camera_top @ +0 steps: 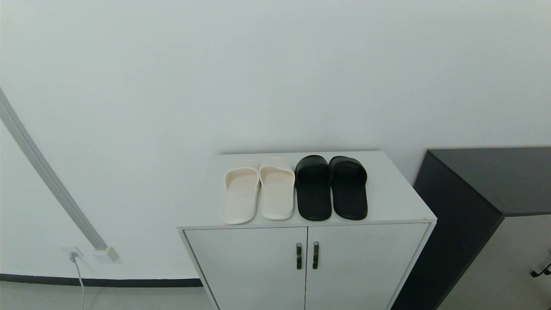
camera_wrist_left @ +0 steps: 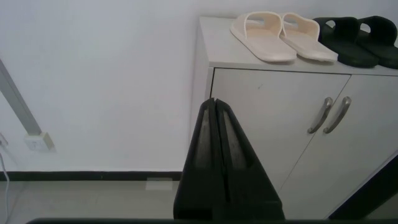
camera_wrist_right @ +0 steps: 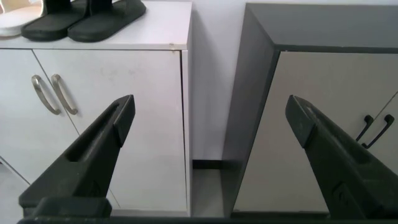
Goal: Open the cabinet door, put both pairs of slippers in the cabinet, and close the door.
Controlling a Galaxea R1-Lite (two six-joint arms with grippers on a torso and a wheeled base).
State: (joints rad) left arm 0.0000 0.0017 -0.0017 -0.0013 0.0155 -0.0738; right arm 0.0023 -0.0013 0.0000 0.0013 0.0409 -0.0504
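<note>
L gripper (camera_wrist_left: pixel 214 103): black fingers pressed together, low, facing left door of white two-door cabinet (camera_top: pixel 245 267); slippers sit higher and farther back.
R gripper (camera_wrist_right: pixel 210 106): fingers wide apart, facing gap betw. white cabinet and dark grey cabinet (camera_top: pixel 460 211).
Cabinet doors: both shut, paired metal bar handles (camera_top: pixel 298 255) at centre seam.
Cream foam slippers (camera_top: pixel 241 193): pair side by side on cabinet top, toes to wall.
Black foam slippers (camera_top: pixel 313 189): pair just right of cream pair, same heading.

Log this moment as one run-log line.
cabinet doors: closed | white slippers, black slippers: side by side on cabinet top | left hand: shut, empty | right hand: open, empty
</note>
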